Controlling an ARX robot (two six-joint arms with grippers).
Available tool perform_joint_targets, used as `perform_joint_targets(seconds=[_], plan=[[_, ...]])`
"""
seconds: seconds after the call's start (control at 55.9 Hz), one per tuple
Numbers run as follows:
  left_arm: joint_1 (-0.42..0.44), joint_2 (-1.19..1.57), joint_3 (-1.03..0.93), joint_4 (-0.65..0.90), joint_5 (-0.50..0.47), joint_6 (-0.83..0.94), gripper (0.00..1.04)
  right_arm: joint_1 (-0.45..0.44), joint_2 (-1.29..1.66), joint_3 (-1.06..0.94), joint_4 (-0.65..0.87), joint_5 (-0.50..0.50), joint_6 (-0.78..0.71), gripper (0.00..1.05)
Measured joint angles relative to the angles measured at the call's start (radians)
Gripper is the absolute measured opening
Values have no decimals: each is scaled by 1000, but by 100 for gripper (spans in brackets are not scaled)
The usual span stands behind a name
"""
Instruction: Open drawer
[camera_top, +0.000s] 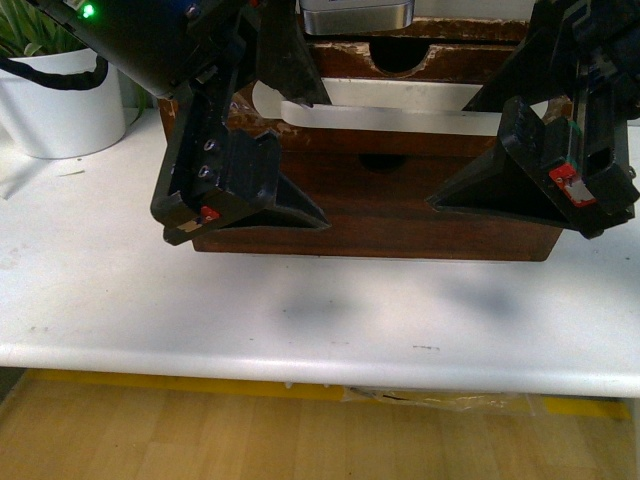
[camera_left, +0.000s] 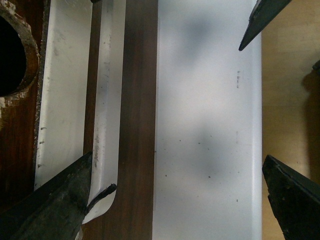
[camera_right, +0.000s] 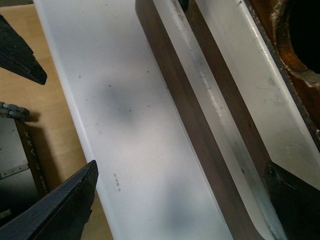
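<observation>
The drawer (camera_top: 340, 62) is the upper one in a dark wood cabinet, with a half-round notch (camera_top: 400, 55) in its chipped top edge and a long white handle (camera_top: 400, 112) across its front. My left gripper (camera_top: 326, 162) is open: one finger is at the handle's left end, the other lower, in front of the plain drawer front (camera_top: 380, 215). In the left wrist view one fingertip (camera_left: 111, 189) lies against the handle's (camera_left: 107, 100) rounded end. My right gripper (camera_top: 448, 155) is open at the handle's right end, and in its wrist view one finger (camera_right: 287, 195) sits beside the handle (camera_right: 210, 95).
The cabinet stands on a white table (camera_top: 300, 310) whose front edge is close below the grippers. A white plant pot (camera_top: 60, 100) is at the back left. A grey box (camera_top: 355, 15) rests on the cabinet. Wooden floor (camera_top: 200, 440) lies beyond the edge.
</observation>
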Motion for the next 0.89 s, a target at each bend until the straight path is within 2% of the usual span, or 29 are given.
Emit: perform_joint_targets(seconds=[0.25, 0.626, 0.769, 0.894], plan=[[-4, -46, -3, -153, 3, 86, 99, 20, -26, -32, -55, -51, -39, 96], [-8, -163, -111, -225, 24, 174, 99, 68, -138, -122, -105, -72, -65, 96], [-6, -197, -158, -168, 55, 154, 99, 77, -172, -154, -72, -68, -62, 96], [-1, -259, -209, -61, 151, 77, 99, 50, -217, -190, -16, -80, -35, 96]])
